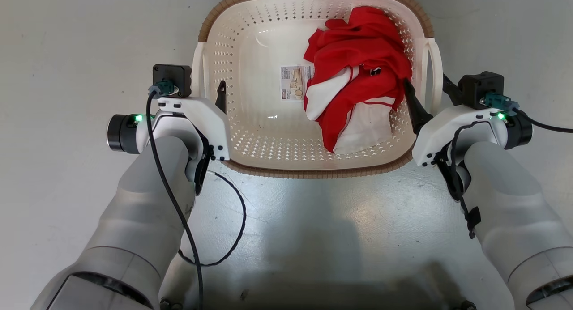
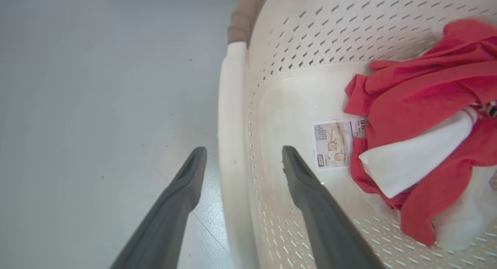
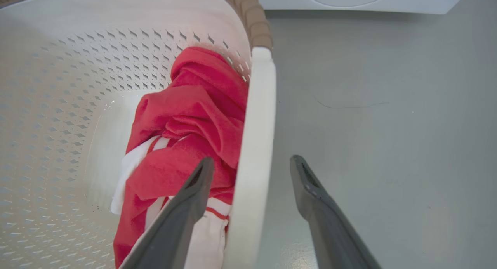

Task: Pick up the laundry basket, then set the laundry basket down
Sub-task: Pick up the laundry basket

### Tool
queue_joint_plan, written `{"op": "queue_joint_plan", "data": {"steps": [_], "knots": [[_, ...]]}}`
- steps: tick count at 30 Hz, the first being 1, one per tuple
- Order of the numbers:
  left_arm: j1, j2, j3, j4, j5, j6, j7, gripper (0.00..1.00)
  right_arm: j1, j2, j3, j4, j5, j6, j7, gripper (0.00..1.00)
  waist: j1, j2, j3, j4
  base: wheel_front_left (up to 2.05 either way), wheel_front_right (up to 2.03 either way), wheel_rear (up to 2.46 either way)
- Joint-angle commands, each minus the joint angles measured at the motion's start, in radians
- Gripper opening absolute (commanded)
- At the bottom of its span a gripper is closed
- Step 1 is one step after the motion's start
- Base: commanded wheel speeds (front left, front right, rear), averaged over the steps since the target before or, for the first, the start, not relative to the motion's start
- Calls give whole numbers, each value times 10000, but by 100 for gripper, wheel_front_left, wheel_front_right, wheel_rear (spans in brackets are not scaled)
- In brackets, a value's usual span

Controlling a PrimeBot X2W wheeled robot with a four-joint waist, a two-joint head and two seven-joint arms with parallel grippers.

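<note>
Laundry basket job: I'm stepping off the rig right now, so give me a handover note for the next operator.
Left gripper: open, fingers astride the left handle, one inside the basket wall, one outside.
Right gripper: open, astride the right handle the same way.
Laundry basket: seems to sit on the floor before the robot, with a red and white cloth inside on its right.
Done: both grippers lined up on the handles.
Left: close both, lift, set down.

Basket (image 1: 313,172) far rim cut by top edge. Label (image 1: 294,82) print too small to read; one end under cloth (image 1: 362,50).
</note>
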Motion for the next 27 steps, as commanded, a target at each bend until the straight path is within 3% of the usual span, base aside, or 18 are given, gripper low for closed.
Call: {"op": "queue_joint_plan", "data": {"steps": [1, 18, 19, 20, 21, 27], "knots": [[-32, 269, 84, -20, -55, -12, -2, 100, 225, 203, 203, 19, 110, 60, -109, 100, 0, 0, -2, 1, 0, 0, 0], [-168, 269, -461, 183, -514, 134, -142, 100, 163, 163, 568, 76, 457, 60, -109, 100, 0, 0, -77, -21, 0, 0, 0], [-182, 269, -497, 186, -526, 135, -160, 94, 160, 165, 576, 79, 475, 60, -109, 49, 0, 0, -74, -21, 0, 0, 0], [-197, 269, -518, 176, -548, 144, -194, 33, 160, 174, 600, 39, 501, 60, -109, 0, 0, 0, -69, -16, 0, 0, 0], [-210, 269, -565, 174, -548, 138, -218, 0, 173, 186, 622, 1, 548, 60, -109, 0, 0, 0, -67, -12, 0, 0, 0], [-169, 269, -770, 230, -680, 136, -227, 0, 232, 242, 917, 228, 772, 60, -109, 0, 0, 0, -212, 6, 0, 0, 0]]}}
